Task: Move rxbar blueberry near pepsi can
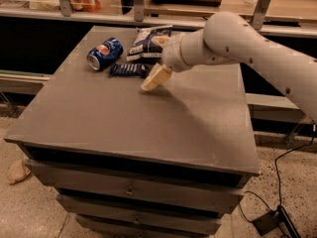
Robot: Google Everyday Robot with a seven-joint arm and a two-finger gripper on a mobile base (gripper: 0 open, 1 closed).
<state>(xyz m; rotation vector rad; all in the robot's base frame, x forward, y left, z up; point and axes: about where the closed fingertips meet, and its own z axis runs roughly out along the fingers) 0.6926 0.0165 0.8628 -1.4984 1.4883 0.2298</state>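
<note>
The rxbar blueberry [128, 70], a slim dark navy bar, lies flat on the grey table [133, 128] near the back edge, left of centre. The pepsi can [104, 53] lies on its side just left of and behind the bar, a small gap between them. My gripper [159, 59] hovers just right of the bar's right end, open and empty. One cream finger [156, 77] points down toward the table, and the other finger sits higher, by the chip bag.
A blue-and-white chip bag [147, 41] lies behind the bar, next to my gripper. A shelf with rails and bags runs behind the table. A cable and plug [275, 217] lie on the floor at the right.
</note>
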